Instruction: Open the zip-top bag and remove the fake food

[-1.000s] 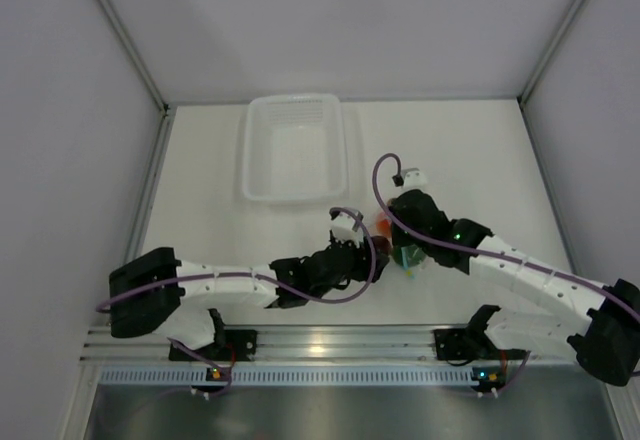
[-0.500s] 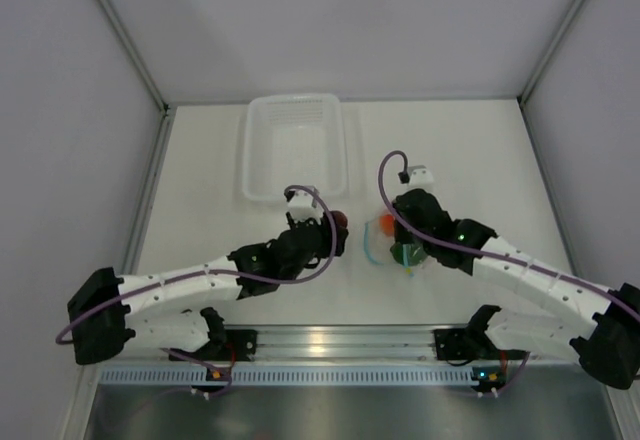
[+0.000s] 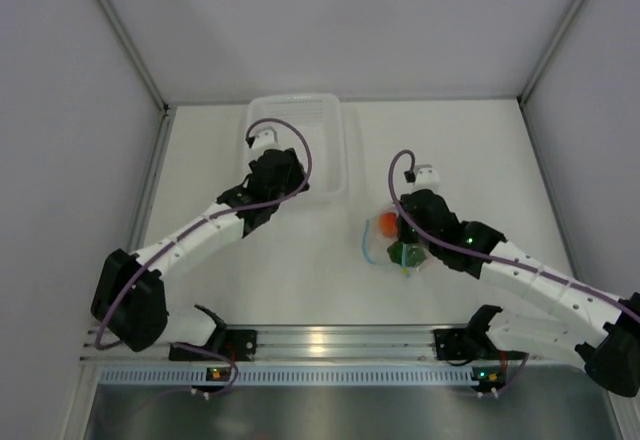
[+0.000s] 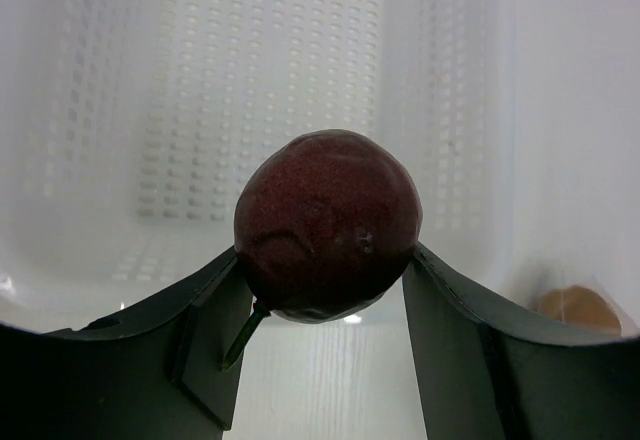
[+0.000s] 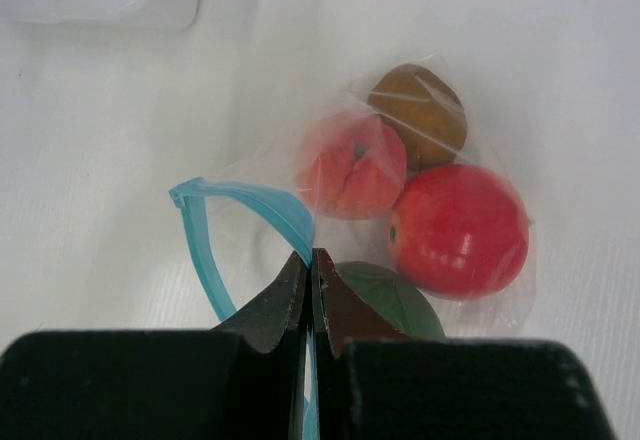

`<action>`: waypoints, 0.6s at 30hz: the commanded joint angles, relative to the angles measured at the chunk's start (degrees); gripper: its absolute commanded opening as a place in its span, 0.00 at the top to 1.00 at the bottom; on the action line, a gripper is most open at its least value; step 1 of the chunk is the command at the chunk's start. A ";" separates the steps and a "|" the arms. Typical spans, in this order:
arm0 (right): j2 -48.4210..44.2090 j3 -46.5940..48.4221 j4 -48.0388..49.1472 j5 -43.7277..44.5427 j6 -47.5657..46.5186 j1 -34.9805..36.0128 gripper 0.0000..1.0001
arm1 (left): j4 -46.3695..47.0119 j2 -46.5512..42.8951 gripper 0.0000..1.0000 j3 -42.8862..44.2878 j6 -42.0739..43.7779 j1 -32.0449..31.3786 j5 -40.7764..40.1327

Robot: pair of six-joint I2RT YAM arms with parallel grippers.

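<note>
My left gripper (image 4: pixel 325 258) is clamped on the dark maroon fruit (image 4: pixel 328 225), one finger on each flank, and holds it above the perforated floor of the white tub (image 4: pixel 560 110). In the top view the left arm reaches diagonally from the near-left corner to the tub's near-left part. The tub sits against the far wall (image 3: pixel 340 30), left of centre. A tan rounded shape (image 4: pixel 575 310) shows low beside the right finger; I cannot tell what it is or whether it lies inside the tub. My right gripper (image 5: pixel 311 265) has its jaws pressed together on the zip-top bag (image 5: pixel 470 155), pinching it at the teal zip strip (image 5: pixel 200 250), which bows out to the left in an open loop. The bag lies on the table (image 3: pixel 480 160), right of centre and nearer than the tub. Inside it are a brown fruit (image 5: pixel 418 100) at the far end, an orange fruit (image 5: pixel 350 165) touching it, a red fruit (image 5: pixel 460 230) just beside both, and a green fruit (image 5: pixel 385 300) partly hidden behind the gripper fingers. A band of bare table separates the tub's near-right corner from the bag. More bare table runs from the bag to the right wall (image 3: pixel 590 110). The mounting rail (image 3: pixel 320 340) borders the near edge.
</note>
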 commanded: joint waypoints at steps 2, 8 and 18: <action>-2.78 0.93 0.28 0.26 0.82 -0.29 1.00 | -1.13 9.15 1.00 8.46 3.67 3.78 2.33; -4.19 0.05 0.99 -0.08 0.65 -0.29 1.00 | -1.75 20.84 0.89 17.43 5.69 8.96 6.01; -4.72 -1.09 2.13 -0.79 0.82 -0.29 1.00 | -1.93 28.50 0.45 21.48 6.05 11.52 8.74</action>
